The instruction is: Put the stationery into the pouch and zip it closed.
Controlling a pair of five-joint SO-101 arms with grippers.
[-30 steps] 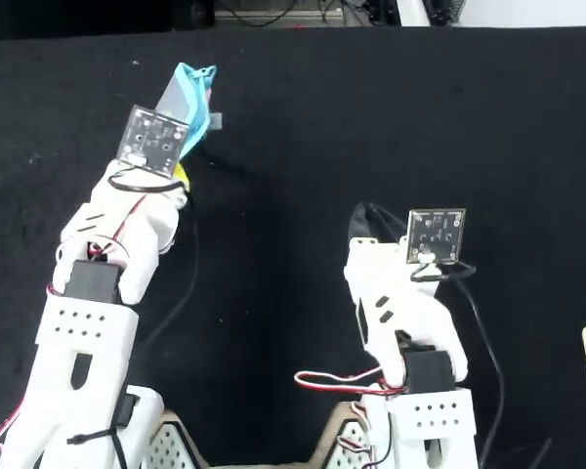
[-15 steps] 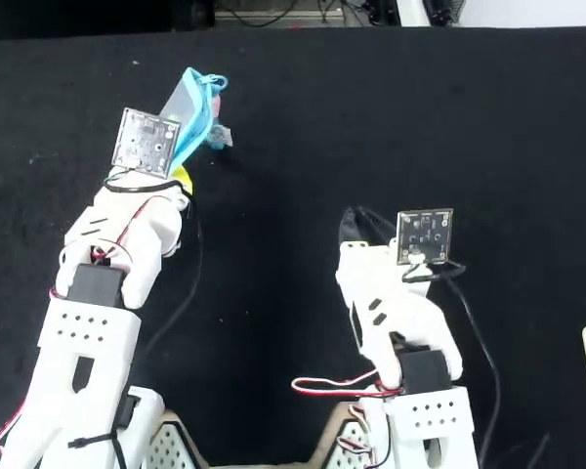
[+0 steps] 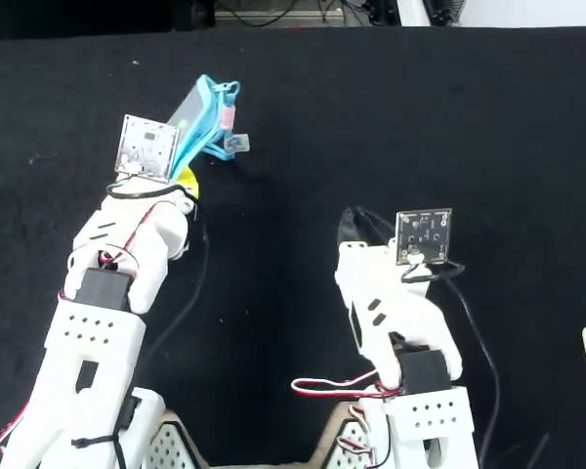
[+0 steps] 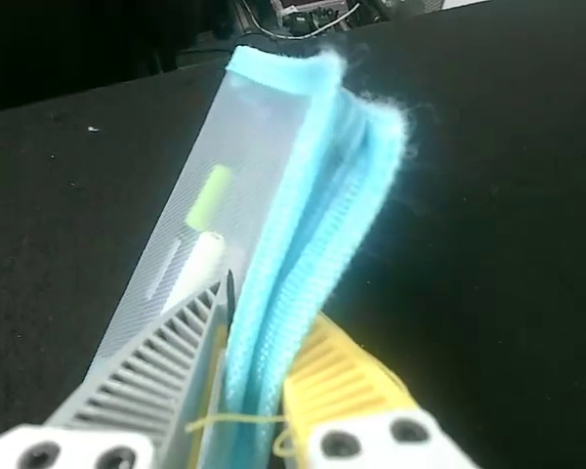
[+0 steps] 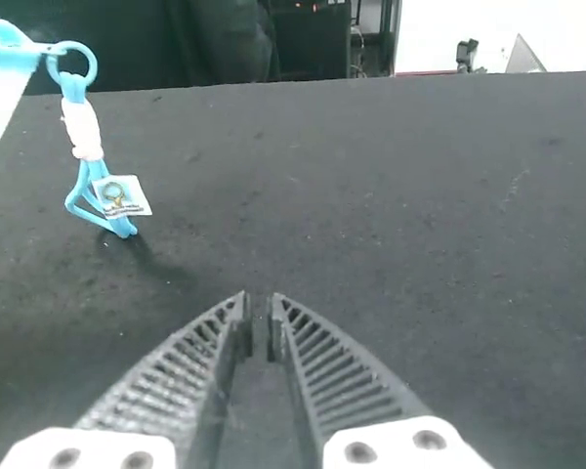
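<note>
Left wrist view has the left hand (image 4: pixel 269 305) clamped on the pouch (image 4: pixel 220 186): grey finger on the mesh face, yellow finger on the other side, the fuzzy light-blue zip edge pinched between them. Through the translucent grey mesh a white pen (image 4: pixel 197 266) and a yellow-green item (image 4: pixel 211 195) show inside; whether the zip is run shut I cannot tell. The pouch sticks out from that hand on edge, over the far left part of the black counter (image 3: pixel 420 117). A blue pull strap (image 5: pixel 83 171) with a small tag hangs from the ring at the pouch's corner. The right hand (image 5: pixel 257 320) grips nothing, its fingers drawn together with only a slit between them, low over the counter and well apart from the pouch. Since a second ago the left arm has swung the pouch toward the right arm, strap and tag going with it; the right arm edged slightly toward the left one, then kept still
</note>
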